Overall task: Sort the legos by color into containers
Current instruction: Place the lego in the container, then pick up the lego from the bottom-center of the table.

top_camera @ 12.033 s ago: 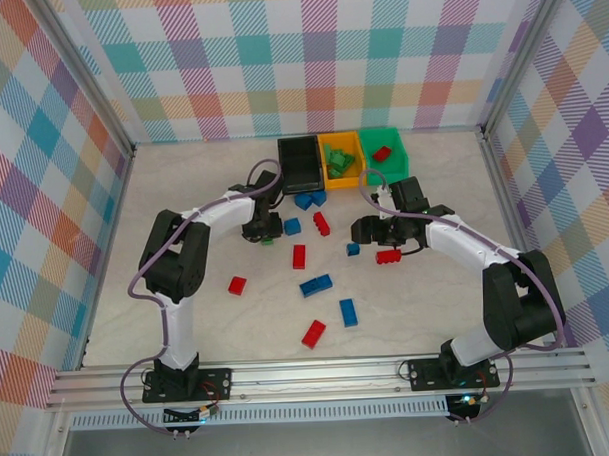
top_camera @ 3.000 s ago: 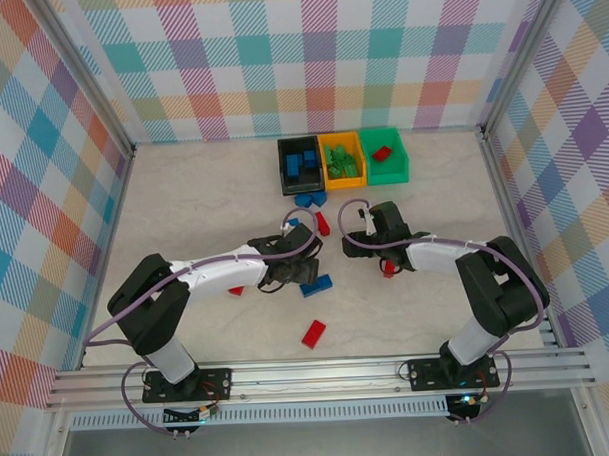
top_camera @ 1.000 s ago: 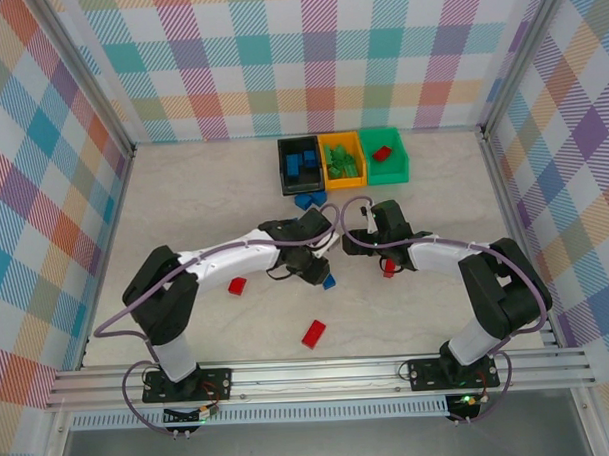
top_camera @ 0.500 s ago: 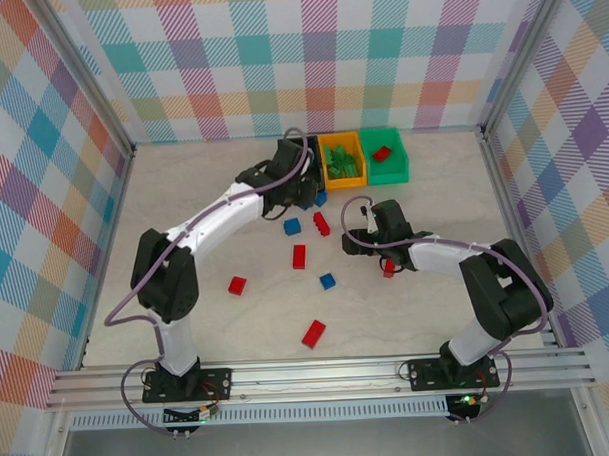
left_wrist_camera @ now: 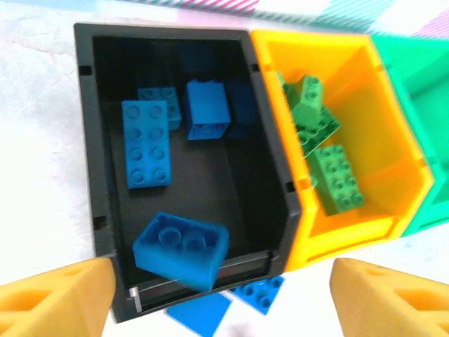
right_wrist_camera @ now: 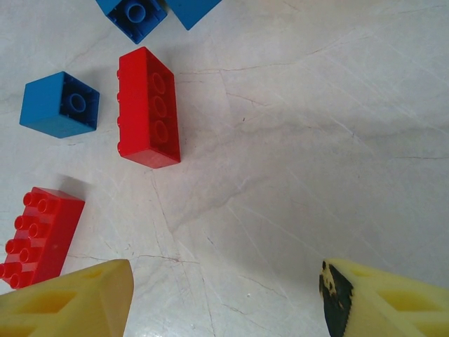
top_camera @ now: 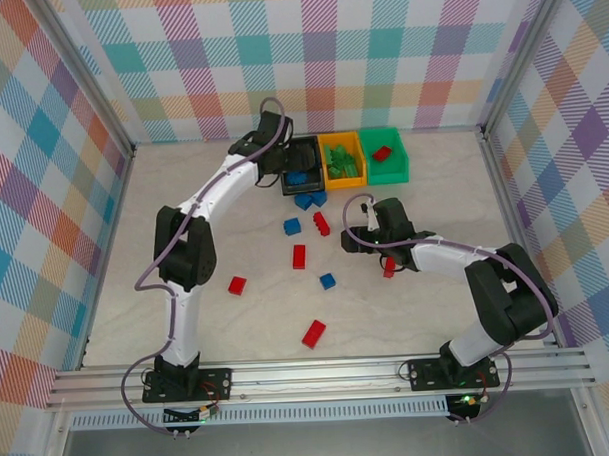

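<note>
Our left fingers point(left_wrist_camera: 63, 291) stand spread above the black bin point(left_wrist_camera: 95, 140). A blue brick point(left_wrist_camera: 181, 249) sits tilted at its six o'clock rim and may tumble out onto the tabletop point(left_wrist_camera: 35, 175). Our right fingers point(right_wrist_camera: 77, 295), also spread, hover empty, a red brick point(right_wrist_camera: 147, 109) at ten o'clock.

– where was there room?
– the table's point(top_camera: 184, 222) left side lay bare, and so did the far right beside the green bin point(top_camera: 388, 169).
– and in the way?
– the left arm point(top_camera: 218, 191) reached over the black bin point(left_wrist_camera: 88, 105). loose red and blue bricks point(top_camera: 299, 256) dotted mid-table, and two blue bricks point(left_wrist_camera: 259, 293) sat just before that bin's front.
</note>
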You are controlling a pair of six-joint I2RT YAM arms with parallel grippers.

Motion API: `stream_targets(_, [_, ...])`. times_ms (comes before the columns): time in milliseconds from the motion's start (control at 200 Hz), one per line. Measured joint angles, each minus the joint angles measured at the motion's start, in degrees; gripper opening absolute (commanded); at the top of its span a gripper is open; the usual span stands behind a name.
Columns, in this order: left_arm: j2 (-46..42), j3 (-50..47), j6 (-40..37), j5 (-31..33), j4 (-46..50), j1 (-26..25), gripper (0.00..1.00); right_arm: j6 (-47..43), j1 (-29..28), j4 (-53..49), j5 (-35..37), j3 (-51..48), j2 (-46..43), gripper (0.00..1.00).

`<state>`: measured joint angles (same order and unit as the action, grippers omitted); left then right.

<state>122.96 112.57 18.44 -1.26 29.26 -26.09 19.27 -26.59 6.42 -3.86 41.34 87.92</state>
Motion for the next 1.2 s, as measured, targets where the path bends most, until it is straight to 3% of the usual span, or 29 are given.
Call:
stream_targets(365, [-21.5,-36.6,0.4,-2.1,-13.6,-4.1,0.81,0.2,0.0,0.1,-1.4,0.0,0.3,0.71])
stream_targets(590, [-30.4,-53.7,1.4,-2.3,-18.5,-5.2,0.81,0.4,-0.1,0.2,-2.2,-0.1,1.3,0.71])
stream_targets(900, [-35.0,-66.8,7.9,-2.8,-25.6,-7.2,0.81,0.2,-1.5,-3.0,-2.5,1.0,2.0,0.71])
stream_targets(1200, [-35.0,-69.8,11.0,-2.8,-28.9,-8.7,0.8,0.0,-6.3,-10.1,-4.4,2.3,-0.6,0.71])
